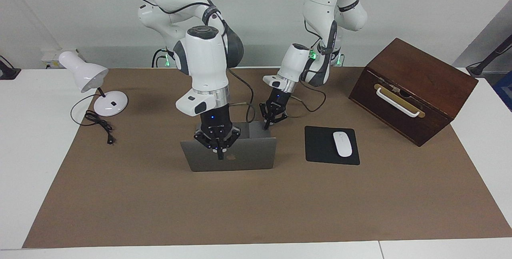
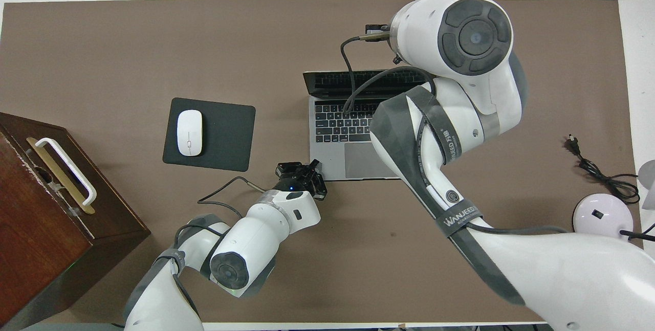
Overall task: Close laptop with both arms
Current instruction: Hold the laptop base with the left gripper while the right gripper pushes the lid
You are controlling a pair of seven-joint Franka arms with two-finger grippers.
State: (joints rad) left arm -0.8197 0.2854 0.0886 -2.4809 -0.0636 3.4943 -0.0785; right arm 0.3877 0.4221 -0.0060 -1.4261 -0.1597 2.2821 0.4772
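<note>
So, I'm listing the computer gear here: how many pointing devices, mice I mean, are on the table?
1. A white mouse lies on the black mousepad, beside the open laptop toward the left arm's end of the table. The arms could hide another.

Mouse (image 1: pixel 342 143) on mousepad (image 1: pixel 320 147), beside laptop (image 1: pixel 248 157)

- The laptop (image 1: pixel 240 155), thin silver-grey with a dark apple logo, is standing open mid-table, lid upright, keyboard facing the robots.
- It is lying beside the mousepad, toward the right arm's end.
</note>
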